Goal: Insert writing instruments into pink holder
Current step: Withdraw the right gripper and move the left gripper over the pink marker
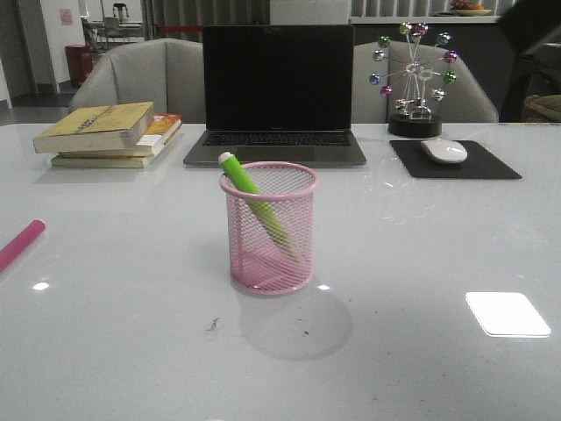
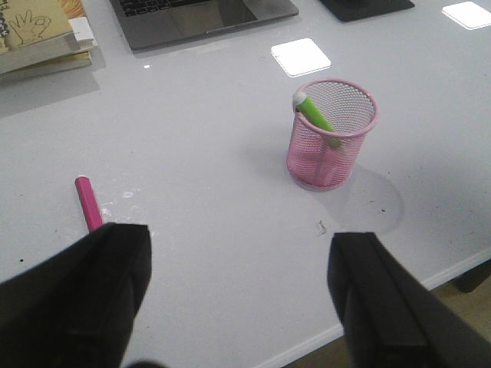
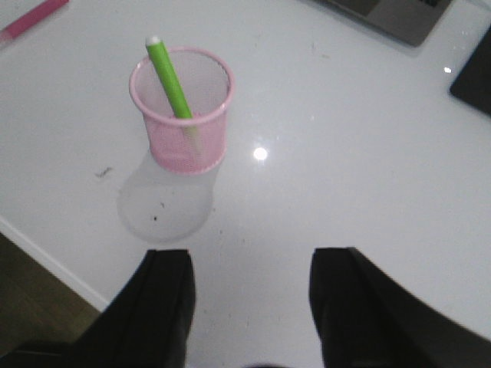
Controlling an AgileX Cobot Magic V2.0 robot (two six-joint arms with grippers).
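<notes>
Over on the far left edge of the white table (image 1: 131, 351) lies the magenta marker (image 1: 21, 245), flat on the surface and well apart from everything else, partly cut off by the front view's edge. Behind it, toward the back left, sits a stack of books (image 1: 110, 134) with a yellowish one on top. Dead center at the back is an open laptop (image 1: 276, 92), screen dark. Just in front of the laptop stands the pink holder (image 1: 269, 228), upright, and the lime green marker (image 1: 257, 203) is already inside it, leaning at a slant with its white tip poking out over the rim on the holder's left side as the front view shows it. Off to the back right there's a black mouse pad (image 1: 456, 160) with a white mouse (image 1: 444, 151) on it, and behind that a little desk toy with colored balls (image 1: 415, 79). Part of an arm shows as a dark blur in the top right corner of the front view. The left tool (image 2: 238, 299) hangs above the table with its black fingers spread wide, holding nothing, the magenta marker lying just beyond one finger. The right tool (image 3: 253, 299) is likewise spread apart and empty, hovering with the holder ahead of it.
</notes>
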